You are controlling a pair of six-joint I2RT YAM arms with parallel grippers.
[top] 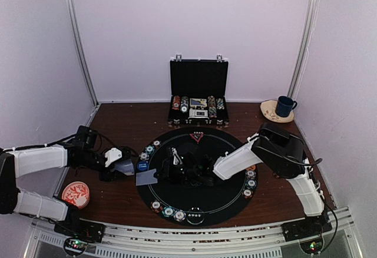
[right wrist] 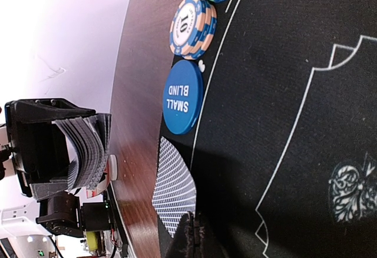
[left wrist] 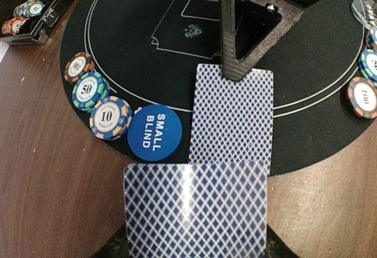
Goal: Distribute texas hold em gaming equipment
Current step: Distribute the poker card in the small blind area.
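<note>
Near the table's [top: 118, 119] left front edge lies a red-and-white patterned dish [top: 76, 193], with a strip of bare wood between it and the round black mat [top: 194, 196]. Just past the dish, the left gripper [top: 121, 166] is clamped on a deck of blue-backed cards [left wrist: 194, 211], held over the wood right at the mat's left rim. Along that rim three striped poker chips [left wrist: 110, 117] sit close together in a curved row. Next to them the blue SMALL BLIND disc [left wrist: 154, 132] straddles the mat's border.

Beside the disc a single card [left wrist: 232, 116] is held bowed and face down, its near end running under the held deck towards the mat's edge. The right gripper [left wrist: 237, 72] has its jaws pressed together on the card's far edge. Beyond it the mat's middle shows only printed lines, so there is room there.

At the mat's far rim sits the red triangle marker [top: 197, 136]. Behind it an open black briefcase [top: 198, 96] stands at the table's back edge. A second row of chips [top: 171, 212] lines the mat's front rim, and a third row of chips [top: 250, 181] lines its right rim. A blue mug [top: 286, 106] stands in the table's back right corner.
</note>
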